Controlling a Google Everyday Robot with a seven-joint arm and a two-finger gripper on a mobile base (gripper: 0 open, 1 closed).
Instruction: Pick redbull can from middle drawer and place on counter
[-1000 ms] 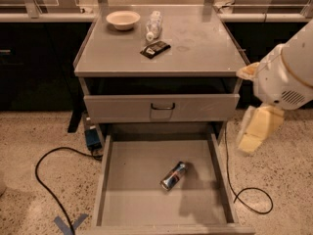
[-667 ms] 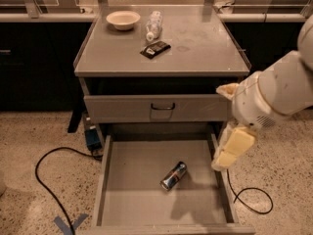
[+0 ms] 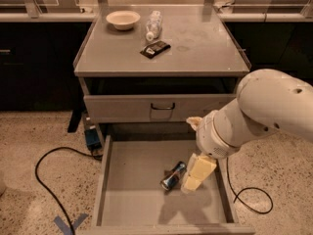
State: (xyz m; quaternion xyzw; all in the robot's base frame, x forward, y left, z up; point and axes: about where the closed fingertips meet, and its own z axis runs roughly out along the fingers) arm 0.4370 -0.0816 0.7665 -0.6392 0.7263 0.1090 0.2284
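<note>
The redbull can (image 3: pixel 173 176) lies on its side on the floor of the pulled-out middle drawer (image 3: pixel 132 195), blue and silver with a shiny end facing the front left. My gripper (image 3: pixel 198 173) hangs down into the drawer on the white arm (image 3: pixel 254 116), right beside the can on its right, touching it or nearly so. The counter (image 3: pixel 200 48) is the grey cabinet top above.
On the counter stand a white bowl (image 3: pixel 122 19), a clear plastic bottle (image 3: pixel 154 24) lying down and a dark packet (image 3: pixel 155 49). The drawer above, with a loop handle (image 3: pixel 162 106), is closed. Black cables (image 3: pixel 49 177) trail on the speckled floor on both sides.
The arm has swung left and down from the cabinet's right side, bringing the gripper into the drawer next to the can. The can has not moved.
</note>
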